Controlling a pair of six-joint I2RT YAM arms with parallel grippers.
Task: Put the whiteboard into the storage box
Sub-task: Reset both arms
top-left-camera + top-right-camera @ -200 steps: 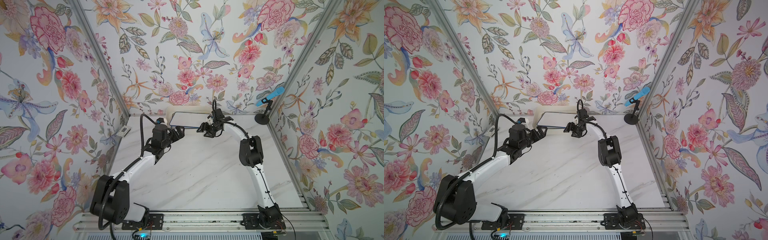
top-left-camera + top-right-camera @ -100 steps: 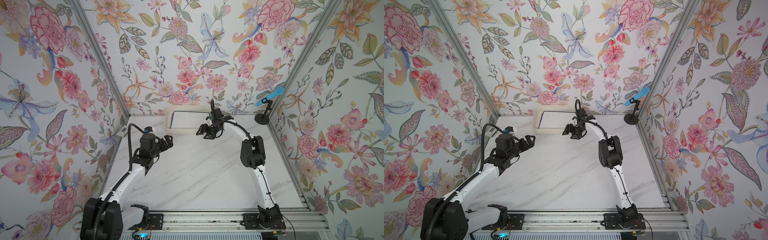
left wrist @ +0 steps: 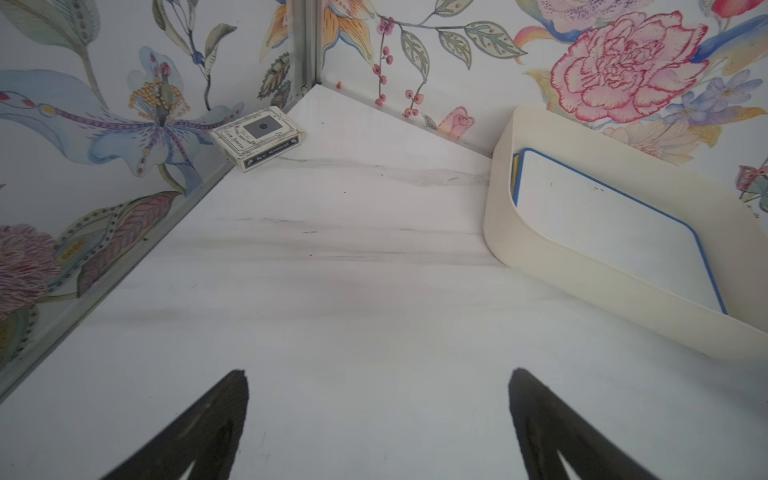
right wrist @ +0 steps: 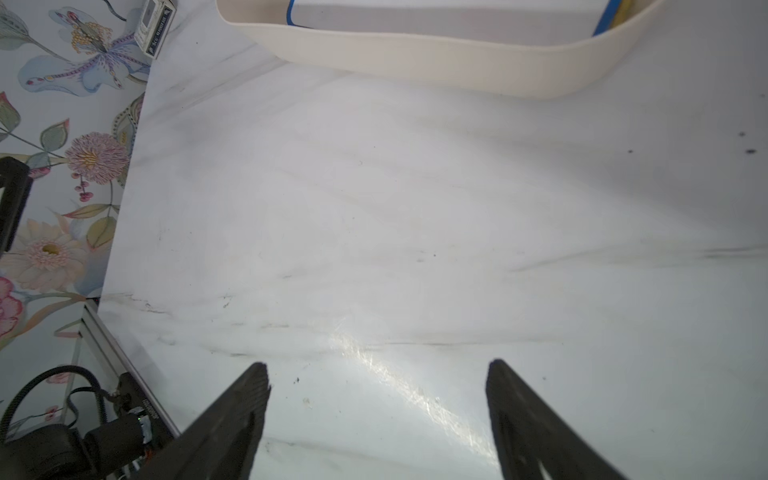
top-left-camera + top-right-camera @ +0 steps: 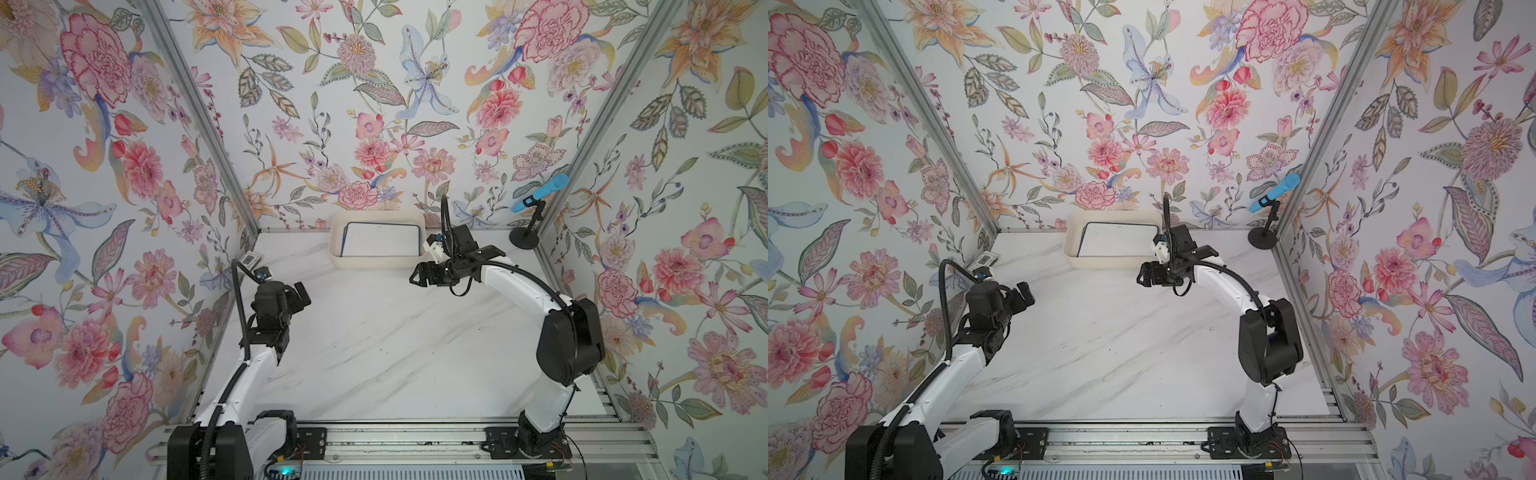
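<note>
The left tool (image 3: 378, 374) has its two black fingers wide apart and holds nothing above the surface (image 3: 332, 291). The right tool (image 4: 378, 365) is spread apart and empty too, near the storage box (image 5: 374, 262). The whiteboard (image 5: 380, 245) lies inside the box, its long side along the back wall. It is white with a thin blue rim and round corners. Only the wrist views show a yellow edge (image 3: 515, 174) under it.

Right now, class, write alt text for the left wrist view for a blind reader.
A blue-edged whiteboard lies inside the cream storage box on a marble table; a small box sits in the corner, and the left hand is open, empty.
</note>
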